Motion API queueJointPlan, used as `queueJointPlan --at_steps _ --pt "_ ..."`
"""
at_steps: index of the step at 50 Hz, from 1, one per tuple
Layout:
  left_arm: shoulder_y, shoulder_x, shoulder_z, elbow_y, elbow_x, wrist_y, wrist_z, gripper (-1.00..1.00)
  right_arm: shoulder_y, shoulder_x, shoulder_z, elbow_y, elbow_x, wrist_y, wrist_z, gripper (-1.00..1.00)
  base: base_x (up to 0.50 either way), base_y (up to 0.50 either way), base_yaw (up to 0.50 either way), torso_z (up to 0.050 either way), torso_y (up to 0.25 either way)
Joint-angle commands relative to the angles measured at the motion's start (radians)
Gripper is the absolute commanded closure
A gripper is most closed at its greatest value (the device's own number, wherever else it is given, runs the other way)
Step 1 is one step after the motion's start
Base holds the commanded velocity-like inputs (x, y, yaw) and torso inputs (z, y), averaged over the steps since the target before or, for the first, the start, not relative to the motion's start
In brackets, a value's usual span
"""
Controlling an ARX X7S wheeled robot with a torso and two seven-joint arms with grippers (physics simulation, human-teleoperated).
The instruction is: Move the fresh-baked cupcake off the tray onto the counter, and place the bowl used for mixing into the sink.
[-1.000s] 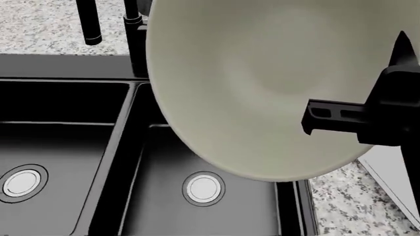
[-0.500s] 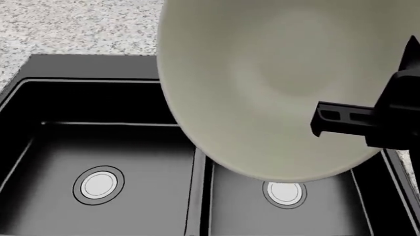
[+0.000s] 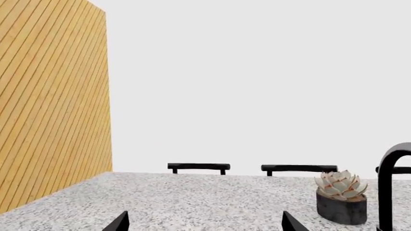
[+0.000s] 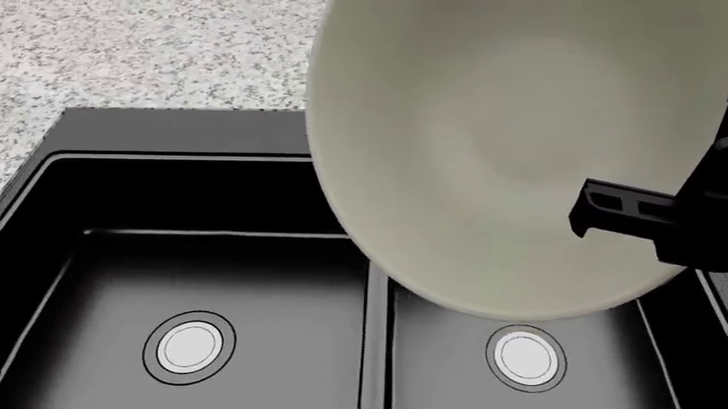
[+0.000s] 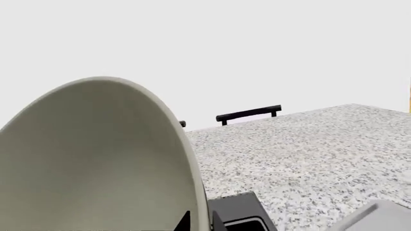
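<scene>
Speckled granite counter (image 4: 136, 51) wraps black double-basin sink (image 4: 170, 170); round silver drain in each basin. Bowl (image 4: 512, 153), pale cream, tilted, held in air above right basin, hiding its far wall. Right gripper (image 4: 654, 217) clamps bowl rim at bowl's right, one finger (image 4: 620, 209) inside. Left gripper (image 3: 202, 224) hangs apart over counter, fingertips spread, nothing between. Left wrist view: wood-slat wall (image 3: 51, 106), succulent in dark pot (image 3: 340, 197), black faucet (image 3: 388, 187), plain white backdrop. Cupcake and tray out of sight

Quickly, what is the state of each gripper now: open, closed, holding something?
Left gripper: open, holding nothing.
Right gripper: closed on the bowl rim, above the sink.
</scene>
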Motion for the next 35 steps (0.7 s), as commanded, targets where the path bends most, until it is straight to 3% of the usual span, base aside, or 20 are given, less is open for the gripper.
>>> queueJointPlan --at_steps 1,14,27,34,35 --pt "0.032 -0.001 -0.032 0.004 0.001 -0.001 0.008 -1.00 -0.051 0.005 0.042 0.003 -0.009 -0.017 0.004 1.00 0.00 0.00 0.00 0.000 0.000" --pt "0.026 0.002 -0.015 0.003 0.007 0.004 0.009 -1.00 -0.041 -0.002 0.015 0.005 -0.031 -0.005 -0.012 1.00 0.01 -0.28 0.00 0.000 0.000" --pt "0.016 0.001 -0.003 0.000 0.009 0.013 0.011 -1.00 -0.046 -0.015 -0.013 0.007 -0.075 0.012 -0.046 1.00 0.42 -0.10 0.00 0.000 0.001" --pt "0.009 0.000 0.010 0.003 0.013 0.013 0.011 -1.00 -0.153 -0.049 0.017 0.022 -0.109 -0.014 -0.089 1.00 0.00 0.00 0.00 0.000 0.002" --pt "0.030 0.000 -0.008 0.005 0.011 0.011 0.009 -1.00 -0.295 -0.128 0.041 0.116 -0.108 -0.061 -0.148 1.00 0.00 0.00 0.00 0.000 0.000"
